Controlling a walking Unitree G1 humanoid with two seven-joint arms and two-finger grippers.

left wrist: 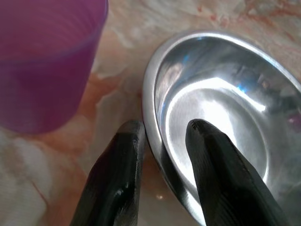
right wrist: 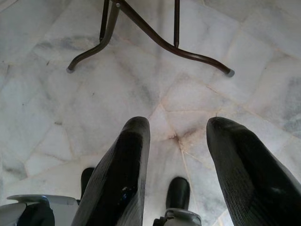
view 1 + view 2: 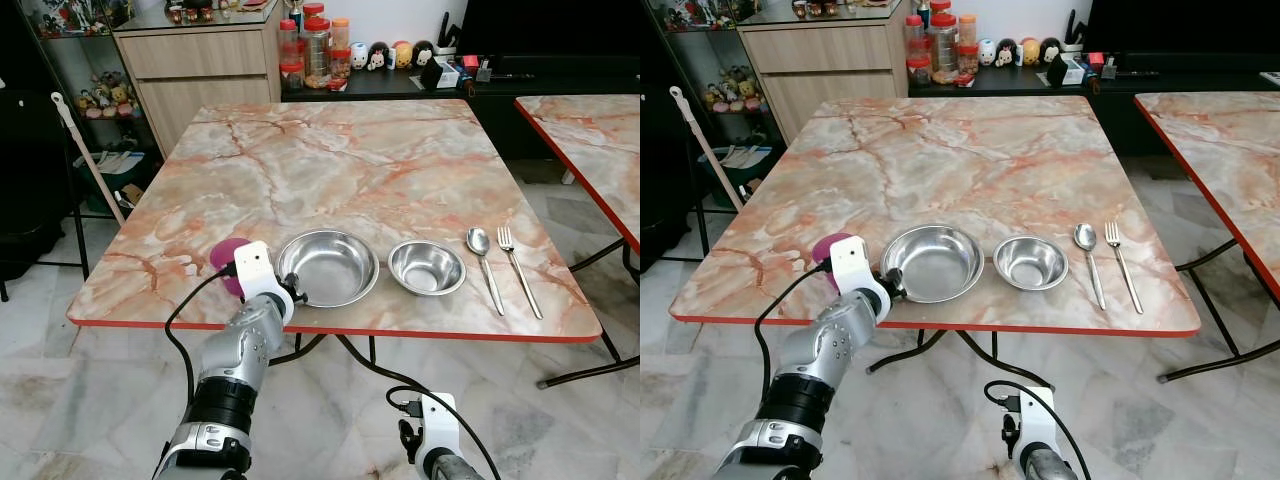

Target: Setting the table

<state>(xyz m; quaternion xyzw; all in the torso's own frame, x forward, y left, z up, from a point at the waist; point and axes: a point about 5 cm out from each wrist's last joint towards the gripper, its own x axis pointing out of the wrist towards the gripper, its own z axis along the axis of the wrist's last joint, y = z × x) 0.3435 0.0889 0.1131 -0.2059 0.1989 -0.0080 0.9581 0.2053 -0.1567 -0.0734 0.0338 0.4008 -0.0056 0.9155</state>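
Note:
On the marble table (image 3: 330, 150), near its front edge, lie a purple cup (image 3: 226, 256), a large steel bowl (image 3: 335, 270), a small steel bowl (image 3: 427, 267), a spoon (image 3: 484, 262) and a fork (image 3: 518, 268), in a row from left to right. My left gripper (image 1: 162, 129) is at the large bowl's (image 1: 225, 108) left rim. One finger is outside the rim and one inside, with the gripper open. The purple cup (image 1: 42, 61) stands close beside it. My right gripper (image 2: 178, 129) hangs open below the table, over the floor.
A second marble table (image 3: 590, 130) stands to the right, across a gap of floor. Behind the table are a wooden cabinet (image 3: 200, 60) and a dark shelf with jars (image 3: 315, 50). A white stick (image 3: 85, 150) leans at the left. Table legs (image 2: 155, 37) cross the floor.

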